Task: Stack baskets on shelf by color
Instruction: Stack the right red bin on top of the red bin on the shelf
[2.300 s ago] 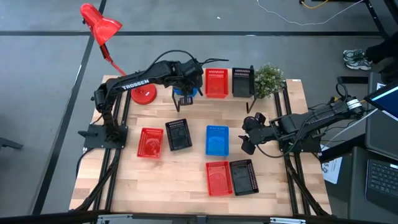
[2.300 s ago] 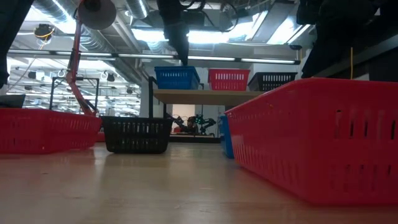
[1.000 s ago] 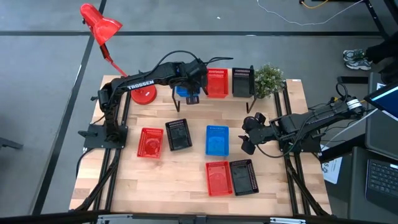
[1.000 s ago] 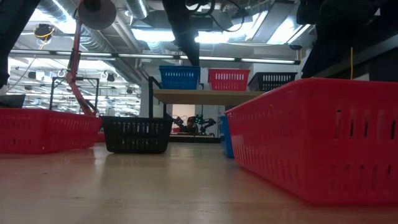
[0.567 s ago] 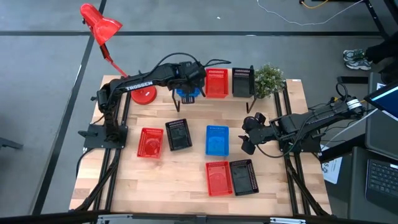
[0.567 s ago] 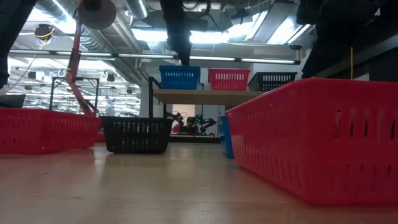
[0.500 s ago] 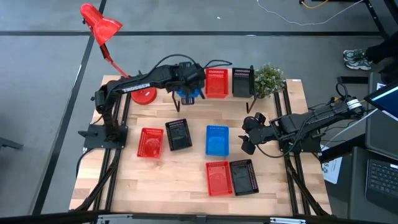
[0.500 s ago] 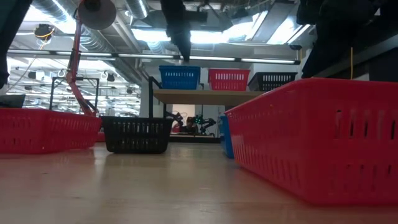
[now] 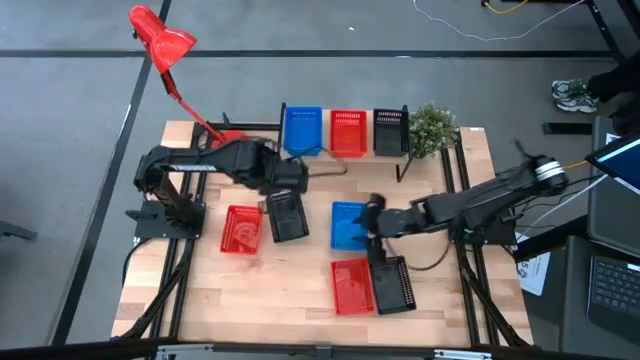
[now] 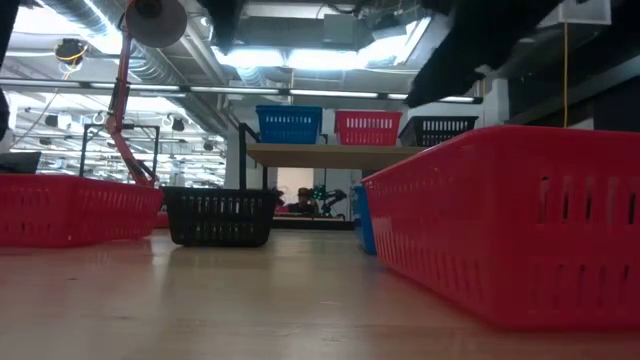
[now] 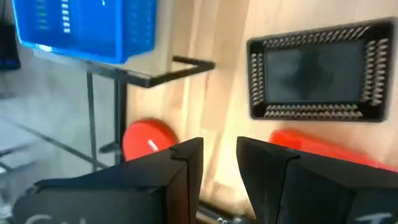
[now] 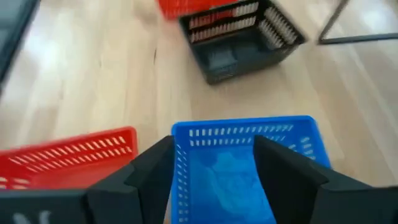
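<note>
On the shelf [image 9: 345, 165]: one blue basket [image 9: 302, 131], one red [image 9: 347, 132], one black [image 9: 389, 130]. Five baskets remain on the tabletop [image 9: 300, 290].

Left gripper [image 9: 288, 178], fingers slightly apart and empty, above a loose black basket [image 9: 288, 216]. Right gripper [image 9: 372, 222], fingers half open, above the loose blue basket [image 9: 346, 224].

No legible writing.

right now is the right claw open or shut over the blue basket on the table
Open. The right claw has its fingers spread, well above the blue basket, not closed on it yet.
</note>
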{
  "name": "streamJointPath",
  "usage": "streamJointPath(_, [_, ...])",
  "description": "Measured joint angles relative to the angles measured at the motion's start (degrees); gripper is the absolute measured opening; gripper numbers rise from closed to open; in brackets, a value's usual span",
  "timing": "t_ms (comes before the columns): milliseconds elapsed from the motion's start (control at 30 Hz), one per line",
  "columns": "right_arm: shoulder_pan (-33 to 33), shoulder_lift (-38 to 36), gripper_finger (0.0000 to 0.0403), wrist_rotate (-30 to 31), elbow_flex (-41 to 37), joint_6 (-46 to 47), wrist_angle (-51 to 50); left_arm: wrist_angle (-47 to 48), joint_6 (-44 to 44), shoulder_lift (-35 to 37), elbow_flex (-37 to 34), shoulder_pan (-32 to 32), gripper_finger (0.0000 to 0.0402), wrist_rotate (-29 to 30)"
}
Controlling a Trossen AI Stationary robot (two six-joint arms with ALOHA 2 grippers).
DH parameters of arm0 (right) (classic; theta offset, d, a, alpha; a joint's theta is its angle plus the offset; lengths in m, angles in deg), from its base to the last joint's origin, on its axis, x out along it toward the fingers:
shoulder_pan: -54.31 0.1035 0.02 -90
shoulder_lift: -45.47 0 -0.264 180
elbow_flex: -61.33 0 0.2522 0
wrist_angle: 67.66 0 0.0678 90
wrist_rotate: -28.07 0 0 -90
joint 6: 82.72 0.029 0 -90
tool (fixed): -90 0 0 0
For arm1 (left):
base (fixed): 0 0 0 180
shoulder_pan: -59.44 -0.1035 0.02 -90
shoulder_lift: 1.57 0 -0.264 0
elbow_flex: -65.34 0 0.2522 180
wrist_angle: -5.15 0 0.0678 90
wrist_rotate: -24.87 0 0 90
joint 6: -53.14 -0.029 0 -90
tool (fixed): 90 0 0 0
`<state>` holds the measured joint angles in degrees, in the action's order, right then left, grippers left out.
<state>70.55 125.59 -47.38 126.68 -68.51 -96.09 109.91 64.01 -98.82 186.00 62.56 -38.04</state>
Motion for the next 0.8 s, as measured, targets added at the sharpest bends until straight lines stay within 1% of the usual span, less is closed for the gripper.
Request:
streamJointPath(67, [-0.31,5.16,0.0217,-0.10,4.88,-2.73,-4.73,-1.67,1.89,0.29,-0.50,1.83,0.0089,-0.77])
streamJointPath(133, [-0.54,10.14,0.0217,-0.12,10.53,-5.59,-11.37,-1.26,2.39,1.54,-0.71,3.99,0.0089,-2.37])
streamJointPath(200, [-0.60,14.61,0.0217,-0.20,16.52,-7.75,-17.48,-0.52,2.74,2.39,-0.60,5.96,0.0089,-2.16])
streamJointPath(300, [-0.60,20.20,0.0217,-0.47,24.10,-9.60,-26.38,-1.28,5.40,2.84,-0.82,8.56,0.0089,0.74])
streamJointPath(367, [-0.60,22.84,0.0217,-2.88,27.19,-9.36,-29.78,-1.06,5.75,3.52,-0.74,9.69,0.0089,3.24])
streamJointPath(467, [-0.60,25.05,0.0217,-7.90,28.78,-8.02,-29.38,-1.20,7.29,4.01,-0.82,10.97,0.0089,3.86])
streamJointPath(500, [-0.60,25.69,0.0217,-8.62,28.79,-7.28,-29.52,-1.22,7.54,4.40,-0.86,11.29,0.0089,3.84])
streamJointPath(700, [-0.60,28.50,0.0217,-7.70,28.79,-5.35,-29.91,-1.24,9.63,4.69,-0.79,12.24,0.0089,5.44])
streamJointPath(800, [-0.60,29.49,0.0217,-6.04,28.77,-5.42,-30.16,-0.89,9.82,5.42,-1.03,12.70,0.0089,5.57])
